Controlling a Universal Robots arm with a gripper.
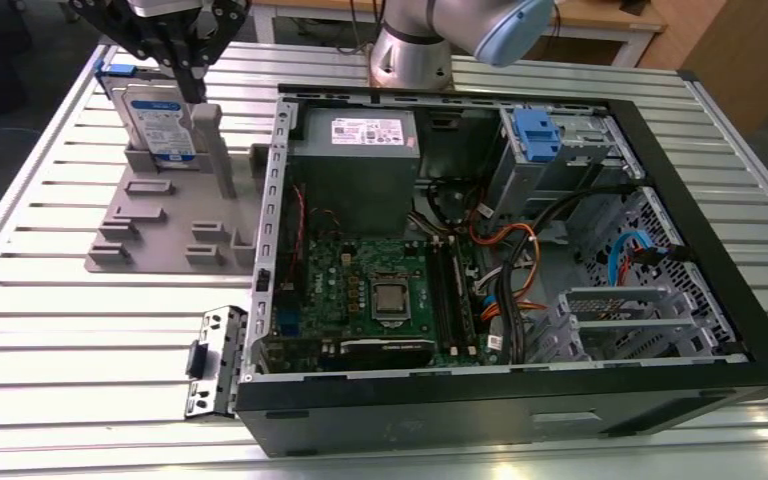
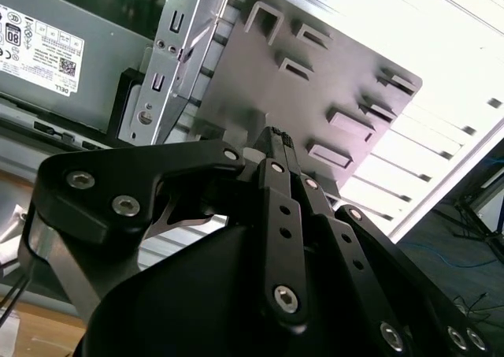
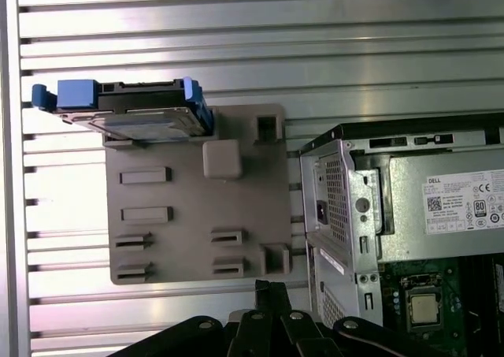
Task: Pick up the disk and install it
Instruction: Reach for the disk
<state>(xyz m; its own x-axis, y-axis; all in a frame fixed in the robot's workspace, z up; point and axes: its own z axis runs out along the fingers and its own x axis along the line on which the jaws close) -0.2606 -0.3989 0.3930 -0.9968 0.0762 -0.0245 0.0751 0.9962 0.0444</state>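
The disk (image 1: 157, 125), a silver drive with a white-and-blue label in a blue carrier, stands on edge at the far end of a grey holder plate (image 1: 157, 235) on the table, at the exterior view's left. The first wrist view shows the disk (image 3: 138, 119) from above at one end of the holder plate (image 3: 189, 215). My gripper (image 1: 197, 95) hangs above the holder, close beside the disk's top and apart from it. In both wrist views its black fingers (image 3: 272, 290) (image 2: 277, 140) lie together with nothing between them.
An open computer case (image 1: 704, 200) lies to the right of the holder, with a grey power supply (image 1: 368, 150), a motherboard (image 1: 384, 290), cables and a drive bay with a blue latch (image 1: 534, 130). A loose silver bracket (image 1: 217, 360) lies by the case's front corner. The arm's base (image 1: 411, 50) stands behind.
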